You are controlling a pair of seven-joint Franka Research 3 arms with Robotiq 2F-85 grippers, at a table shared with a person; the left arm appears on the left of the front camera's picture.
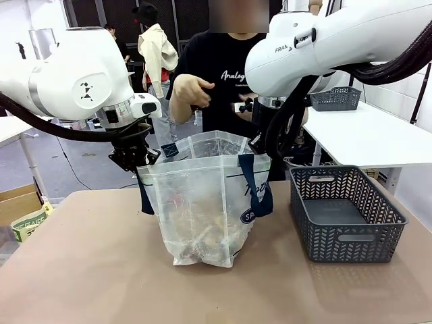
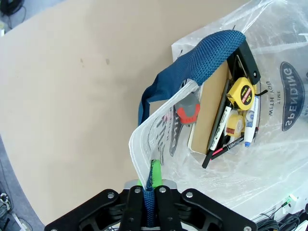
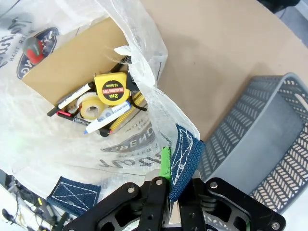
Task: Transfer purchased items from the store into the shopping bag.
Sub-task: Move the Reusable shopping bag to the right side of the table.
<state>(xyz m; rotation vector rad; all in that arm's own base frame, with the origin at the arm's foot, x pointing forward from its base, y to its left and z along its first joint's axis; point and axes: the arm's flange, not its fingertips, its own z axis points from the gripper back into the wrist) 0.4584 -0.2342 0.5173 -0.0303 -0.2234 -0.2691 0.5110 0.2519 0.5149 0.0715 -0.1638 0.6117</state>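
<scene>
At table centre stands the frosted, crinkly plastic shopping bag (image 1: 202, 202), its navy woven straps (image 2: 192, 62) clamped tight by the left gripper (image 2: 150, 171) at 9 o'clock and the right gripper (image 3: 168, 161) at 3. The grey herringbone basket (image 1: 347, 216) sits further out at 3 o'clock.

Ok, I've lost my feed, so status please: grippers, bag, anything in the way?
Left gripper shut on shopping bag rim, right gripper likewise. Goods inside, yellow tape measure among them; basket looks empty. Person's hand behind bag, not blocking.
</scene>
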